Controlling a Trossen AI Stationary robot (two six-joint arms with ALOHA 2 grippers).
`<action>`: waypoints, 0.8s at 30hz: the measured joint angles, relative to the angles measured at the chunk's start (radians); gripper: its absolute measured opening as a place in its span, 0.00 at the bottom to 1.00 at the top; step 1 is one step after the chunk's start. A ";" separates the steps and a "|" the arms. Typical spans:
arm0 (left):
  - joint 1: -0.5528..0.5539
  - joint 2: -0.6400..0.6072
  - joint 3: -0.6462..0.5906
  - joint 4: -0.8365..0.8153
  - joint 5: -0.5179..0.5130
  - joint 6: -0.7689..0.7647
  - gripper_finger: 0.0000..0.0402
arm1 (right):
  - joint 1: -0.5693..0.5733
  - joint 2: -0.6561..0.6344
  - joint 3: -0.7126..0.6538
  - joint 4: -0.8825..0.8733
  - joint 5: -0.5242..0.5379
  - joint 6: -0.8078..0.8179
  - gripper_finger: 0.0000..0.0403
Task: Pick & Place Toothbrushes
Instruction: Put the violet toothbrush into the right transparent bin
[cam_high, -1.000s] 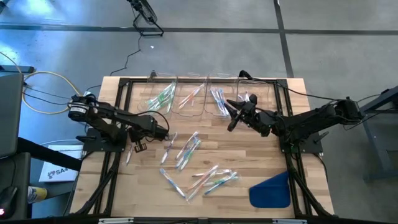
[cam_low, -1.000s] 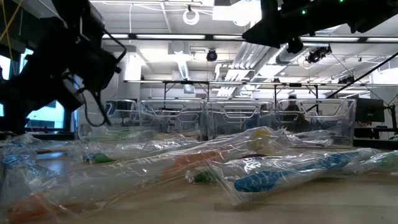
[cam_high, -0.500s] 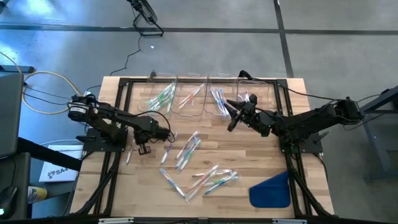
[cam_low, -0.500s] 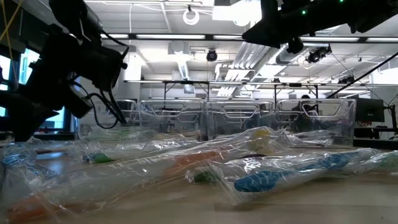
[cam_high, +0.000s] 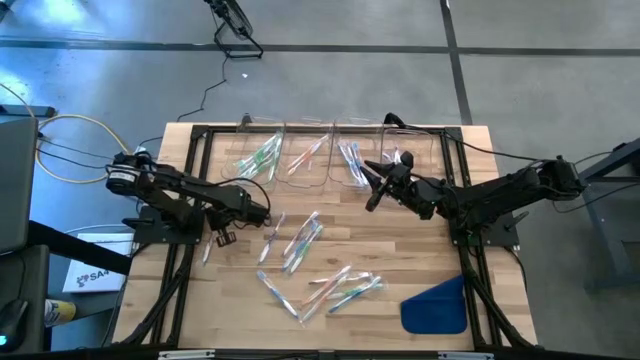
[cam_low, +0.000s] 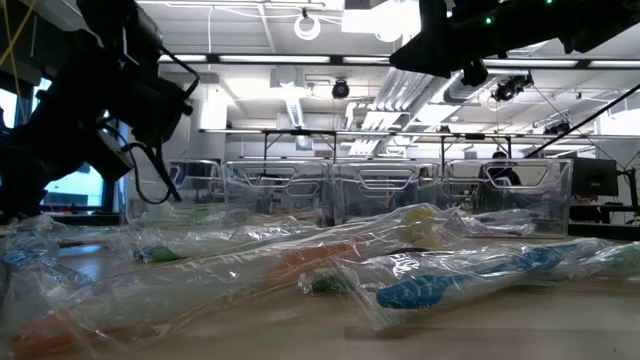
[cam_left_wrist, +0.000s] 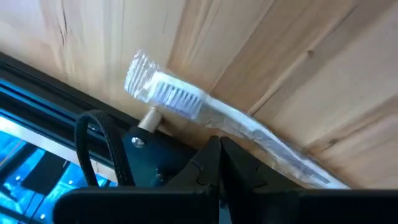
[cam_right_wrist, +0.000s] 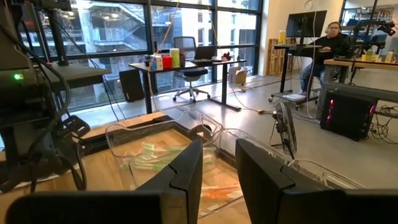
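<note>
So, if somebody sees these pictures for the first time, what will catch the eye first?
Probably the wrapped toothbrushes scattered over the middle of the wooden table, and the row of clear bins at its far edge, already holding some. Next, the blue cloth at the near right corner.

Bright, even overhead light fills the room. Seen from above, the wooden table (cam_high: 400, 250) is evenly lit with faint, soft shadows; a bluish cast tints the floor around nine to eleven o'clock. At table height, ceiling strip lights (cam_low: 300, 60) glare at twelve o'clock, and the nearest wrapped toothbrushes (cam_low: 450, 285) blur, their plastic catching highlights. Daylight pours through tall windows (cam_right_wrist: 155, 37) behind the table, leaving the near dark fingers (cam_right_wrist: 186, 180) soft.
</note>
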 joint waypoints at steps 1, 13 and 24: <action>0.000 -0.001 0.000 -0.004 0.000 0.003 0.01 | 0.000 0.000 0.000 0.000 0.000 0.000 0.22; 0.000 -0.004 -0.007 0.006 -0.007 0.008 0.01 | 0.001 0.000 0.000 -0.022 -0.005 0.000 0.22; 0.000 -0.005 -0.045 0.188 0.002 0.039 0.01 | 0.001 0.000 0.000 -0.023 -0.004 0.000 0.22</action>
